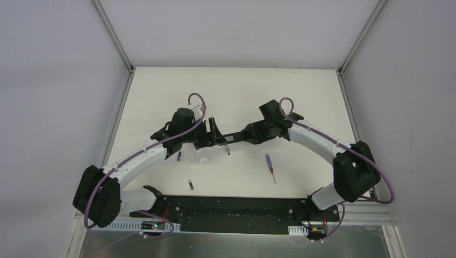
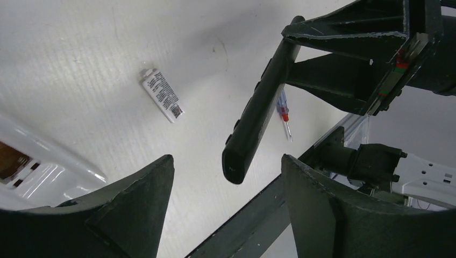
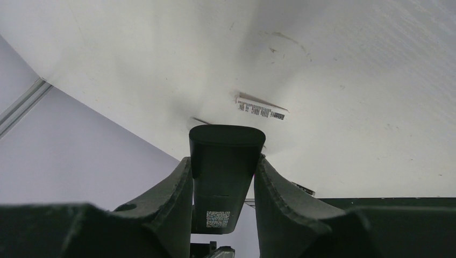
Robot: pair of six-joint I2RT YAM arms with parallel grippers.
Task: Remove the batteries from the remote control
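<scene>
My right gripper (image 1: 244, 134) is shut on a black remote (image 1: 228, 136) and holds it level above the table; in the right wrist view the remote (image 3: 226, 156) sits between the fingers of this gripper (image 3: 223, 161). My left gripper (image 1: 211, 134) is open at the remote's free end. In the left wrist view the remote's tip (image 2: 253, 123) hangs just ahead of this gripper's (image 2: 227, 161) spread fingers, apart from both. A small blue battery (image 1: 179, 156) and a dark battery (image 1: 190, 184) lie on the table. No cells show in the remote.
A clear plastic block (image 1: 201, 156) lies under the left gripper and shows in the left wrist view (image 2: 32, 172). A small white labelled piece (image 1: 228, 150) lies beside it. A blue-handled screwdriver (image 1: 270, 167) lies right of centre. The black base rail (image 1: 231, 207) runs along the near edge.
</scene>
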